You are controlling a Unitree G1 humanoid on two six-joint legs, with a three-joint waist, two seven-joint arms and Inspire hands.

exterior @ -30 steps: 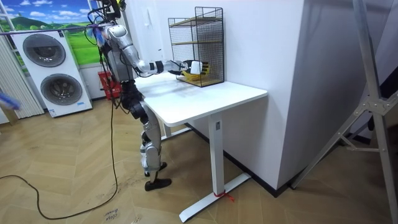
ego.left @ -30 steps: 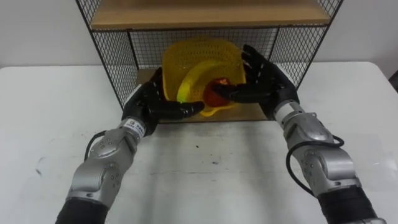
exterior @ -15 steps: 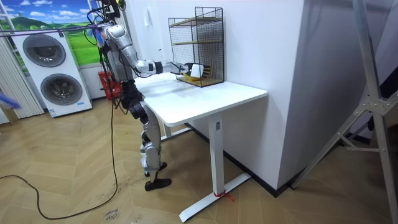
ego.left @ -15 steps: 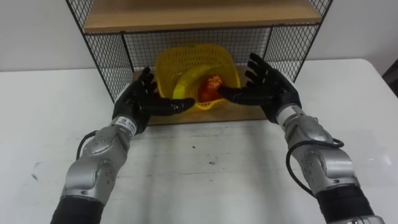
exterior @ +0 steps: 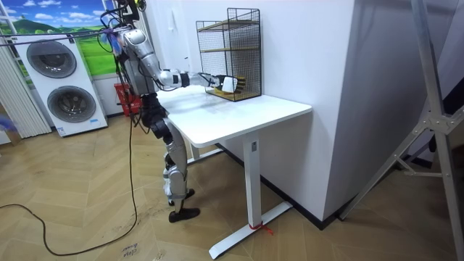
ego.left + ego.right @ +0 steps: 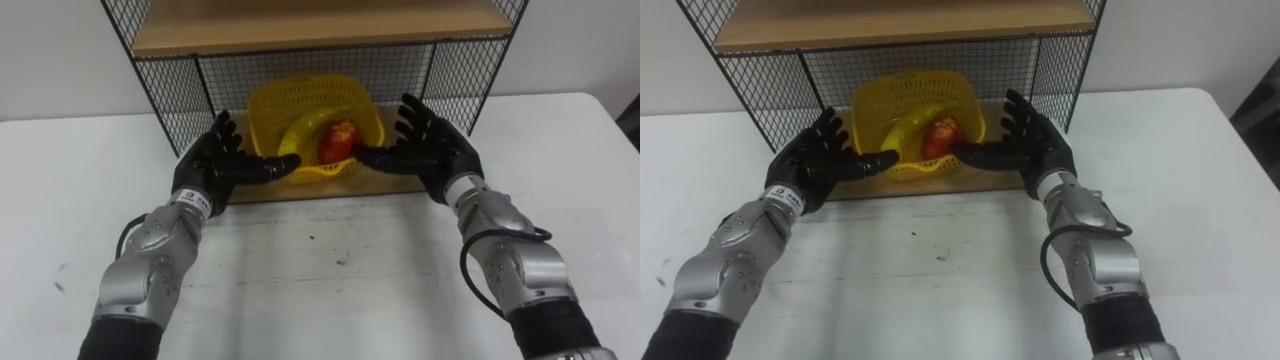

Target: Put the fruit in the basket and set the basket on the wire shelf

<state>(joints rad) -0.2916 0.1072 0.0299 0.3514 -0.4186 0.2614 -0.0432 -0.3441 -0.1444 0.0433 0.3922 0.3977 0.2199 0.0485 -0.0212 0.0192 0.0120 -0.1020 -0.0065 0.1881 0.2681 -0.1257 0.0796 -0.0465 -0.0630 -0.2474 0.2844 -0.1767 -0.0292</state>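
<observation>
Yellow basket: on the wire shelf, lower board, holding a banana and a red apple. Left hand and right hand: both open, fingers spread, flanking the basket's near side, equally near.

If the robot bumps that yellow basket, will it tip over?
Probably not: the basket looks wide, low and flat on the shelf board. Its thin mesh walls suggest it's light and a bit bendy. The round apple beside the banana might roll inside.
</observation>
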